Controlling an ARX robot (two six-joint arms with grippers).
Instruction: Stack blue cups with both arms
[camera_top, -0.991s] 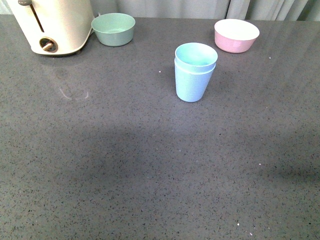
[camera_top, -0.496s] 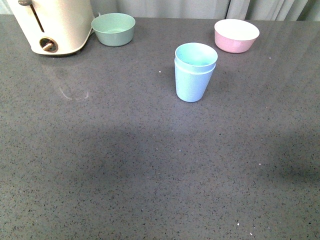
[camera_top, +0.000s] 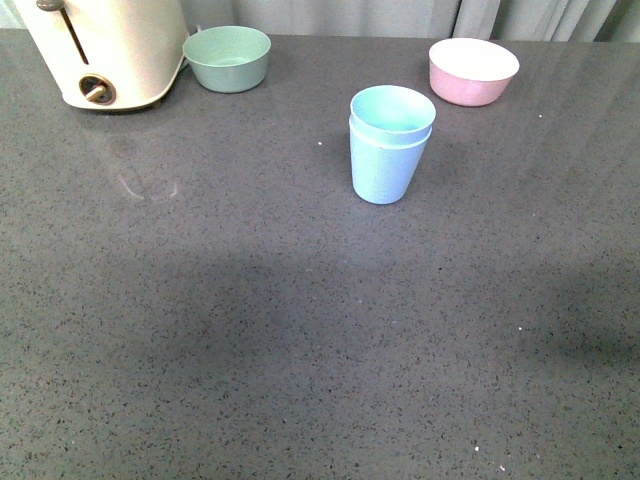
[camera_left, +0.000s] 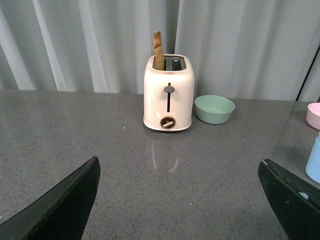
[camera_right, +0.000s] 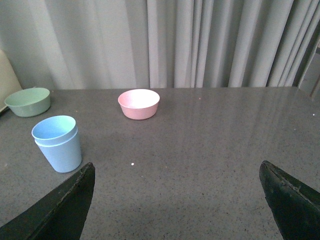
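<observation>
Your left gripper (camera_left: 177, 200) and right gripper (camera_right: 177, 200) hang wide open – holding nothing. Two blue cups (camera_top: 390, 145) sit stacked; two bowls – green bowl (camera_top: 227, 58), pink bowl (camera_top: 473, 71).

Two pale blue cups (camera_top: 390, 145), matte, tapered, no handles, nested one inside the other, upright on the grey speckled counter. Inner cup's rim sits just above the outer's, inside is a lighter aqua. Stack stands mid-counter toward the far side, touching nothing; also seen in the right wrist view (camera_right: 56, 143).
</observation>
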